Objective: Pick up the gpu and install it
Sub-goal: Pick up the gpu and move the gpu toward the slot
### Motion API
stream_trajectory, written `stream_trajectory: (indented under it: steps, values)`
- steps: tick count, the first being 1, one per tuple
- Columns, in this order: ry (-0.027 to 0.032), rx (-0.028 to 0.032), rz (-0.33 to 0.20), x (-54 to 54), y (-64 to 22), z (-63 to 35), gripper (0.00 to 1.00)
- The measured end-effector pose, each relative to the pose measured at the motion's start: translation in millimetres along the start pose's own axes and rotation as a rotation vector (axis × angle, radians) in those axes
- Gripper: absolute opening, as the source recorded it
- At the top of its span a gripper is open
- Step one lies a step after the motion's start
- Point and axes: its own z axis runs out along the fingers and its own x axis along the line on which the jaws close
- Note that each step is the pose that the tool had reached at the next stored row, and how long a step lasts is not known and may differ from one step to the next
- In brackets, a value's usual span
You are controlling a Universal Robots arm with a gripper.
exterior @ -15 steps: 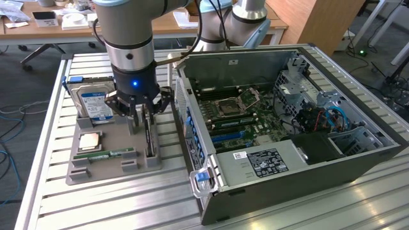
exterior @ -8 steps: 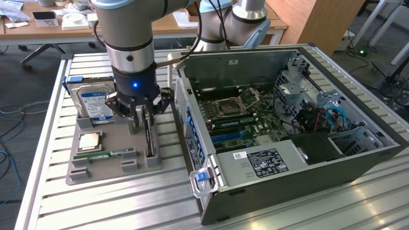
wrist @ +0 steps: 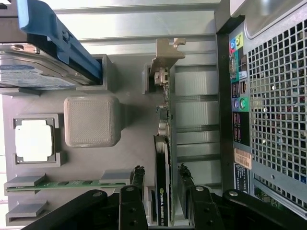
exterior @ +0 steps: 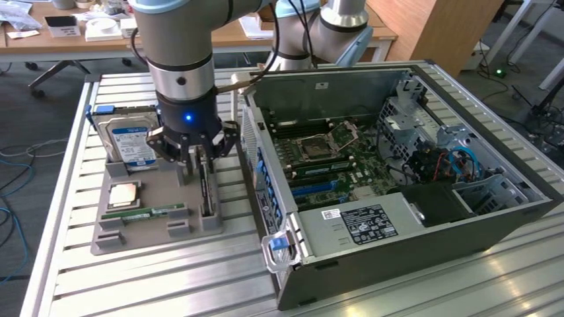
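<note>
Slatted silvery metal makes up the counter [exterior: 132,290], with office desks beyond it. On it sit a flat grey plastic holder tray [exterior: 150,241] and, just beside that on the exterior view's right, an open dark grey computer case [exterior: 352,72] lying with its green motherboard [exterior: 326,158] exposed. The tray carries a silver hard drive with a blue-white label [exterior: 131,142], a square silvery processor chip [exterior: 121,193] and a narrow green memory stick [exterior: 145,213].

The gpu [wrist: 163,120], a thin dark expansion card with a silvery metal bracket at one end, stands on edge in its slot on the side of the tray nearest the case. The black end effector [exterior: 195,173] hangs low over it, its fingers [wrist: 138,179] apart and straddling the card's far end from the bracket, a sliver of gap showing on each side.

By my reading this is the pick-up step, at the point of grasping; nothing is lifted or installed. A sound grip would need both fingers to meet the card's flat faces squarely, with a straight pull out of the slot.
</note>
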Motion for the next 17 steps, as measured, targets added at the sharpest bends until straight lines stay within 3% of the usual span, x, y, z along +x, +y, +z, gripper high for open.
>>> stream_trajectory:
  steps: [17]
  values:
    - [0.0,0.0001,0.0,-0.7,-0.4,11.0,0.42]
